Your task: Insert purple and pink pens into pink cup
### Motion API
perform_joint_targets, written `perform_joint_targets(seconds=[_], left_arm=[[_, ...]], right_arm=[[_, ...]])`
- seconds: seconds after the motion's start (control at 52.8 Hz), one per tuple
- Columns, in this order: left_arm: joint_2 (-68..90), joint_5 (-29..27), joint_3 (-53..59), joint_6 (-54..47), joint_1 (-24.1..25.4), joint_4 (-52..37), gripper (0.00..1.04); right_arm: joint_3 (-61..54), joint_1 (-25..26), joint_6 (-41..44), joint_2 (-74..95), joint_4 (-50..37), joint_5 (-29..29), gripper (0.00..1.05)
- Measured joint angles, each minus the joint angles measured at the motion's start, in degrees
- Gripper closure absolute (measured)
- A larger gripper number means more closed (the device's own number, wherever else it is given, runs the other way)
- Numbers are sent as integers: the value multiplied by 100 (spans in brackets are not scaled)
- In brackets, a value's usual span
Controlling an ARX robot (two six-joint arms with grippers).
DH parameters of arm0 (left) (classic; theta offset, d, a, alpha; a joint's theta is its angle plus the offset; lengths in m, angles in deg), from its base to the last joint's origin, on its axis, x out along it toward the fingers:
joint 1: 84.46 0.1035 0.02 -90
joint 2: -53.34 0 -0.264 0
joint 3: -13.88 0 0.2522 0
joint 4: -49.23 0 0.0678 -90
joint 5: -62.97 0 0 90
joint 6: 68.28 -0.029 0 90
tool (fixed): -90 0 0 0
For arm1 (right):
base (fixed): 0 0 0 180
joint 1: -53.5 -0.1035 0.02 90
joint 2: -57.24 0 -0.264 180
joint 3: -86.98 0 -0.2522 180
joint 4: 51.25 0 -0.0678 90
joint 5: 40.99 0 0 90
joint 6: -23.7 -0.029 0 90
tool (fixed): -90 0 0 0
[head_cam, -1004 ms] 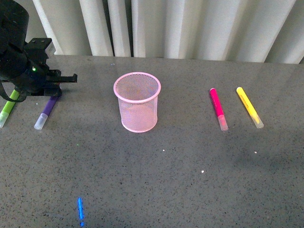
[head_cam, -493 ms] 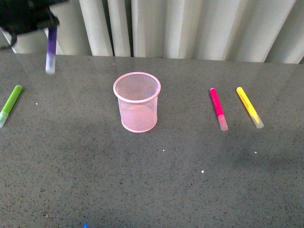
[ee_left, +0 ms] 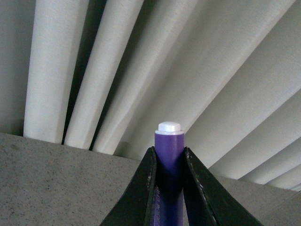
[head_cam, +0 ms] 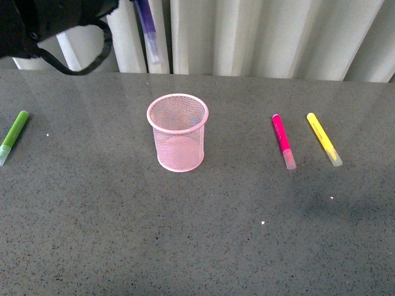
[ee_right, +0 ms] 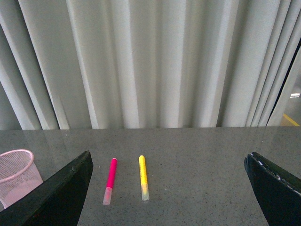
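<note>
The pink cup stands upright in the middle of the grey table; it also shows in the right wrist view. My left gripper is shut on the purple pen. In the front view the purple pen hangs high in the air, cap down, above and behind the cup's left side. The pink pen lies flat on the table right of the cup, also in the right wrist view. My right gripper is open and empty, well above the table.
A yellow pen lies just right of the pink pen, also in the right wrist view. A lime-green pen lies at the table's far left. A pleated white curtain hangs behind the table.
My left gripper has lifted the purple pen off the table beside the green pen and carried it up and to the right, toward the cup. The other pens and cup have not moved.
</note>
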Motion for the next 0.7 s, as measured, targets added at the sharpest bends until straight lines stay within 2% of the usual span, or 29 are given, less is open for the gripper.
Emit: perform_joint_targets(seconds=[0.227,0.701], left_arm=[[354,-166,68,11,-332,-190,92],[1032,-258,-249,175,-94,-7,92]], right_arm=[[0,0,0,0,0,0,7],[0,0,0,0,0,0,7]])
